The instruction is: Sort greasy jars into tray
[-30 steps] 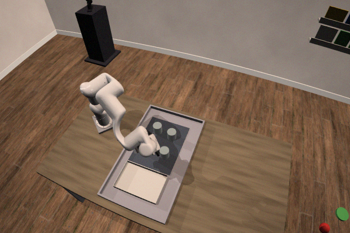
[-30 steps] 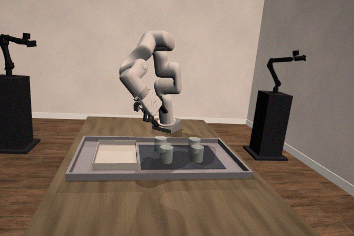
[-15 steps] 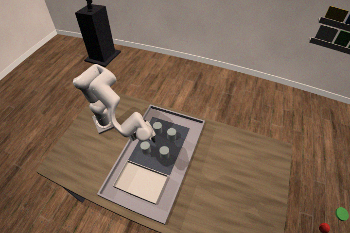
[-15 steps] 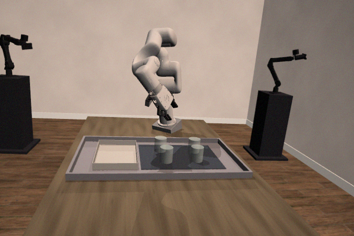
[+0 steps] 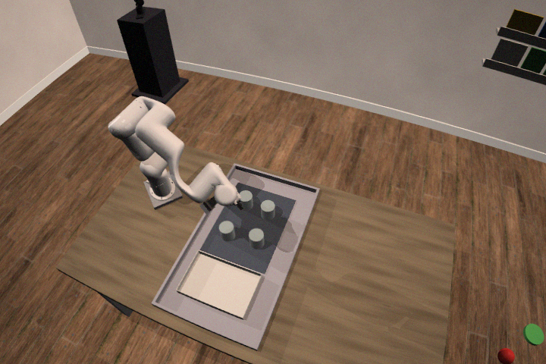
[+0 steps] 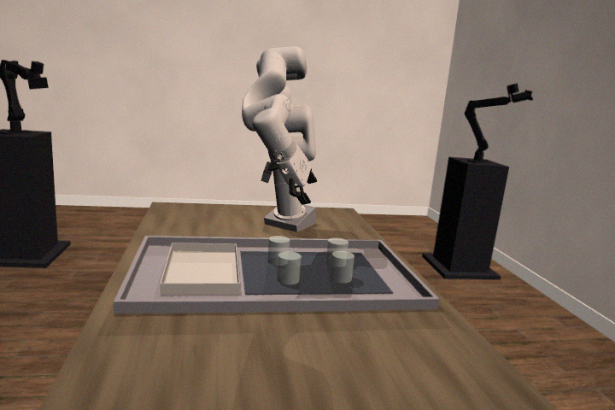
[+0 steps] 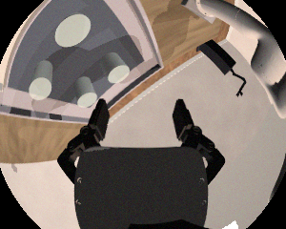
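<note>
The pincer (image 5: 239, 205) (image 6: 304, 196) (image 7: 140, 106) is spread wide with nothing in it. It hangs above the things, near the top jars in the top view. The four jars (image 5: 255, 238) (image 6: 289, 268) (image 7: 40, 86) all stand on the dark mat (image 5: 248, 221) (image 6: 318, 286) (image 7: 25, 52), in the middle of the top view. They are apart, maybe so the pincer can reach each one.

The pale tray (image 5: 220, 285) (image 6: 199, 288) has no jar in it. It sits flat beside the mat, below it in the top view, so a greasy jar needn't go far.

The jars look the same, so I can't tell which are greasy. I think testing comes next: a soft push or a squeeze should show which ones slide more. Mouth down, they look steady, but a high push might tip one. A greasy jar could slip out when lifted, so a firm, low grip seems best.
</note>
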`<state>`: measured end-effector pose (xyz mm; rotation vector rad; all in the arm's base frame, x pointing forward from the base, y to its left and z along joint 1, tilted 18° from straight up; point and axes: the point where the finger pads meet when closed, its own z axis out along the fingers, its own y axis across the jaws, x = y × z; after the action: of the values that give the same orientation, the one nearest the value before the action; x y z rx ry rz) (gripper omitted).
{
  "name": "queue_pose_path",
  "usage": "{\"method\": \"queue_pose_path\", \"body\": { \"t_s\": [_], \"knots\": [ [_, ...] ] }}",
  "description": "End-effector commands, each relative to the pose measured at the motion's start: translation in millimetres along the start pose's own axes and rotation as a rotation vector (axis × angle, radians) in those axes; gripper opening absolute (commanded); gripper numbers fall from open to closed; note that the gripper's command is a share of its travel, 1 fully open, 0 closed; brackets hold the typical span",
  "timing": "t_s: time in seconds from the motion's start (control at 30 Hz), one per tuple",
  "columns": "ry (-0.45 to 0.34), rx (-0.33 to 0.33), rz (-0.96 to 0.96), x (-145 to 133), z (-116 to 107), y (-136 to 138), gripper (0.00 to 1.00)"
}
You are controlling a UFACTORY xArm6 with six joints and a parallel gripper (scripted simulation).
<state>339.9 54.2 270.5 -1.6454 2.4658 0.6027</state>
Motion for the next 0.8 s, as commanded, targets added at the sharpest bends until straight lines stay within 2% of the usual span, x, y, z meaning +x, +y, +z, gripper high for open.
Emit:
{"method": "queue_pose_path", "body": {
  "t_s": [0.0, 0.07, 0.1, 0.33, 0.37, 0.67, 0.7, 0.77],
  "knots": [
    [0.006, -0.002, -0.022, -1, -2, -2, 1.00],
    [0.006, -0.002, -0.022, -1, -2, -2, 1.00],
    [0.062, -0.002, -0.154, -4, -3, -5, 1.00],
    [0.062, -0.002, -0.154, -4, -3, -5, 1.00],
    [0.116, -0.004, -0.284, -8, -4, -9, 1.00],
    [0.116, -0.004, -0.284, -8, -4, -9, 1.00],
    [0.172, -0.007, -0.419, -11, -5, -12, 1.00],
    [0.172, -0.007, -0.419, -11, -5, -12, 1.00]
  ]
}}
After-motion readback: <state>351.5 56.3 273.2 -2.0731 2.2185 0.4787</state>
